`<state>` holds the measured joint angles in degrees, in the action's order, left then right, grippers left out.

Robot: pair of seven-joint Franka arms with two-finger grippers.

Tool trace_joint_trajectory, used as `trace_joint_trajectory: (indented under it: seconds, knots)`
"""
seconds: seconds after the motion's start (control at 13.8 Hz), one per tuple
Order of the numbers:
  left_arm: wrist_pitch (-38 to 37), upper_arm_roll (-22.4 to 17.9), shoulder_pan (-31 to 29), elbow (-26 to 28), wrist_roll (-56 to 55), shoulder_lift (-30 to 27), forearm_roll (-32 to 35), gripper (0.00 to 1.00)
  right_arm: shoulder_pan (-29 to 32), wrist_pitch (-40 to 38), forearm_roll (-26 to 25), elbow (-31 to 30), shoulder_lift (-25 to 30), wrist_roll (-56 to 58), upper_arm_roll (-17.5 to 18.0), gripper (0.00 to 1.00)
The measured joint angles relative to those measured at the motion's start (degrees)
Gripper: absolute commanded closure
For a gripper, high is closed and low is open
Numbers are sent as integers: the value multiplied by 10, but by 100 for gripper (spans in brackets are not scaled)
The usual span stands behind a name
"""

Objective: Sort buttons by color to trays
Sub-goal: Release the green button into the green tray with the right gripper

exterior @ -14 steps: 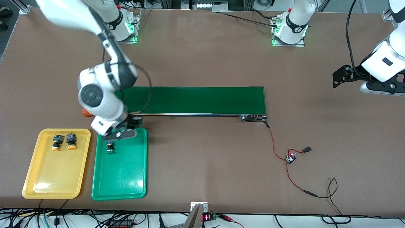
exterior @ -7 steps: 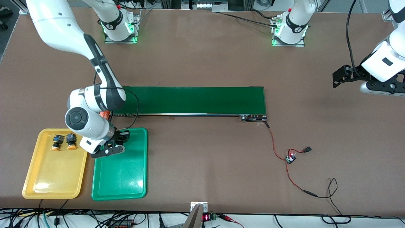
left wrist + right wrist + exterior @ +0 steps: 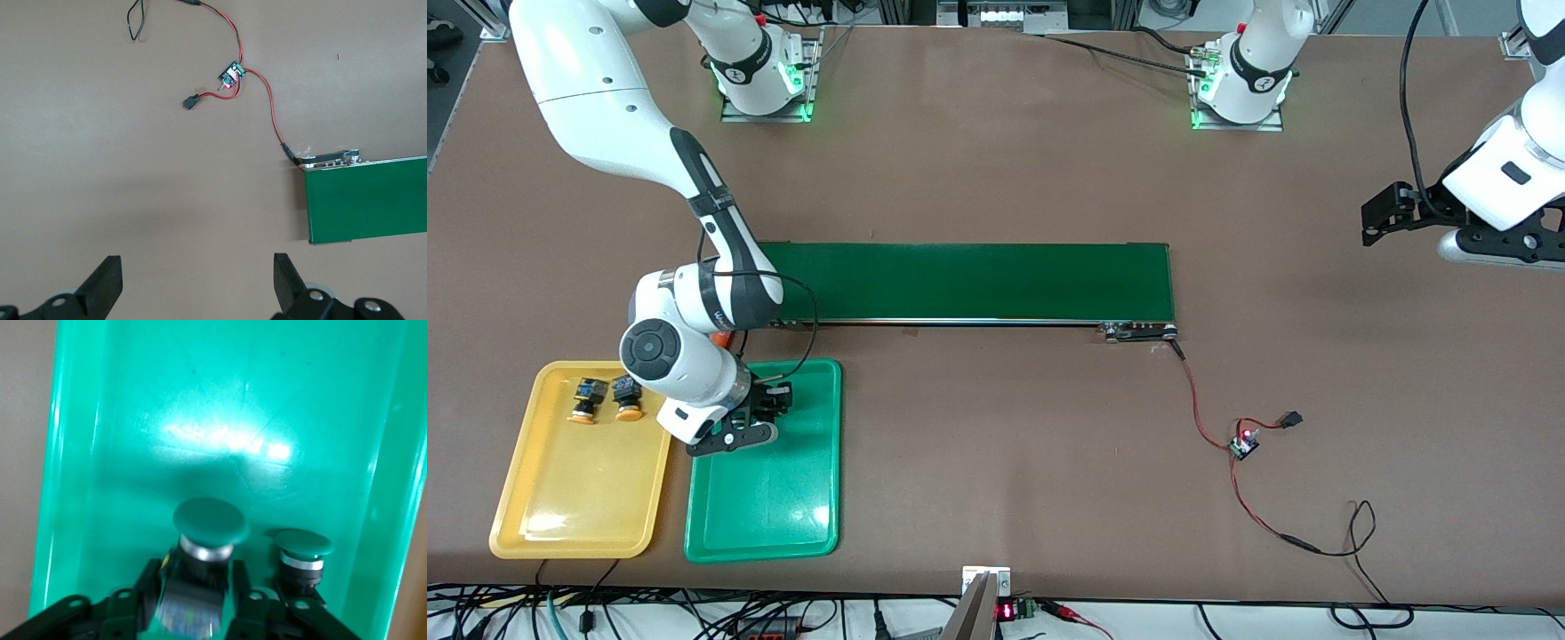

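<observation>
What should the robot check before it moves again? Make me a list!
1. Orange buttons both in the yellow tray: ok.
2. Green button at the right pincer inside the green tray: ok.
3. Second green button beside it in that tray: ok.
4. First green button resting on the tray floor: cannot tell.
5. Right pincer over the green tray: ok.
6. Left pincer open, waiting away from the trays: ok.
</observation>
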<state>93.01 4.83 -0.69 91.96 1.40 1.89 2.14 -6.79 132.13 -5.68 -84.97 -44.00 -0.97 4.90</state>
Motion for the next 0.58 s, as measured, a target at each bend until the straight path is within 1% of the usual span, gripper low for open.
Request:
trace_joint_trajectory:
  seconds: [0.22,0.36,0.43,0.58]
  knots:
    - [-1,2,0,0,1,0,0,0,1,1,0,8,4,0,0,0]
    - [-7,1,-1,0,1,0,0,0,1,-1,2,14,21,0,0,0]
    - [-9,1,-2,0,1,0,0,0,4,-13,9,15,36,0,-1,0]
    - [-12,1,-2,0,0,0,0,0,15,-65,49,18,73,0,-4,0]
